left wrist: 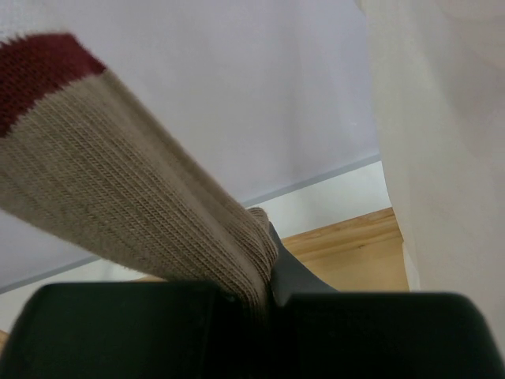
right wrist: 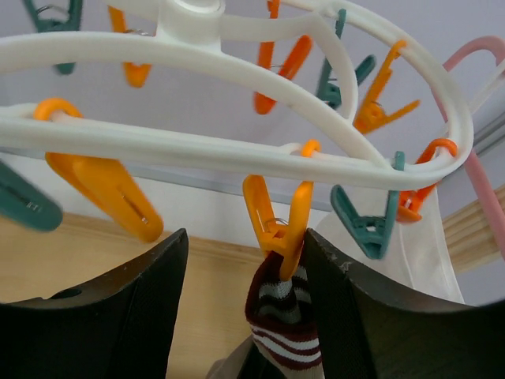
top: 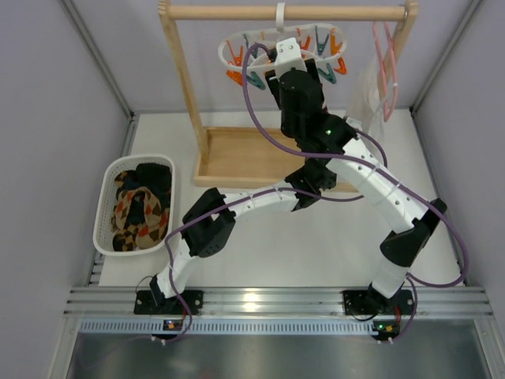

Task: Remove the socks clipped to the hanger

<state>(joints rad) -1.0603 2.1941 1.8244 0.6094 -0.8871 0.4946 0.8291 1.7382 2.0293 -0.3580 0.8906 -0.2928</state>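
The white ring hanger (right wrist: 197, 146) hangs from the wooden rail, its orange and teal pins dangling; it also shows at the top (top: 237, 43). One orange pin (right wrist: 278, 225) grips the maroon-and-white striped cuff of a sock (right wrist: 284, 312). My right gripper (right wrist: 246, 237) is open, with a finger on each side of that pin and the right finger close against it. Lower down, my left gripper (left wrist: 268, 292) is shut on the same sock's beige ribbed body (left wrist: 142, 213), which has a maroon end. From above, the right arm (top: 304, 103) hides the sock.
A white basket (top: 106, 197) at the left holds several dark and argyle socks (top: 140, 212). The wooden rack's tray base (top: 237, 154) lies under the hanger. A pink wire hanger (top: 387, 55) with a white translucent garment (top: 369, 91) hangs to the right, close beside the sock (left wrist: 442, 158).
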